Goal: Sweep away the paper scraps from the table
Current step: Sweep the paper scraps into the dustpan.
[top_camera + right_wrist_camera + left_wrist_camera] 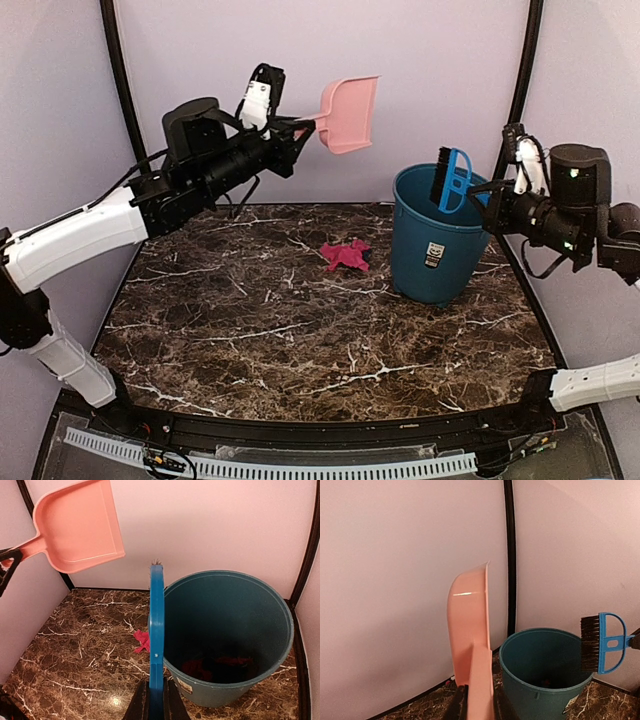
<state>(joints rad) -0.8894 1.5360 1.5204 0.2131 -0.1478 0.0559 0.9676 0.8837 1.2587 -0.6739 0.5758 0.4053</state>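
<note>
A magenta-pink paper scrap (pixel 346 255) with a bit of black by it lies on the marble table (pixel 250 330), just left of the bin; the same paper scrap (pixel 142 640) shows in the right wrist view. More scraps (pixel 215 666), red and black, lie inside the bin. My left gripper (pixel 296 130) is shut on the handle of the pale-pink dustpan (pixel 350 113), held high near the back wall. My right gripper (pixel 484 190) is shut on the blue hand brush (pixel 452 180), which hangs above the bin's rim. In its own view, the left gripper (pixel 479 705) clamps the dustpan (pixel 469 625) edge-on.
A teal bin (pixel 436 236) stands on the right half of the table. Pale walls with black corner posts (pixel 523 70) close the back and sides. A white perforated strip (pixel 300 466) runs along the near edge.
</note>
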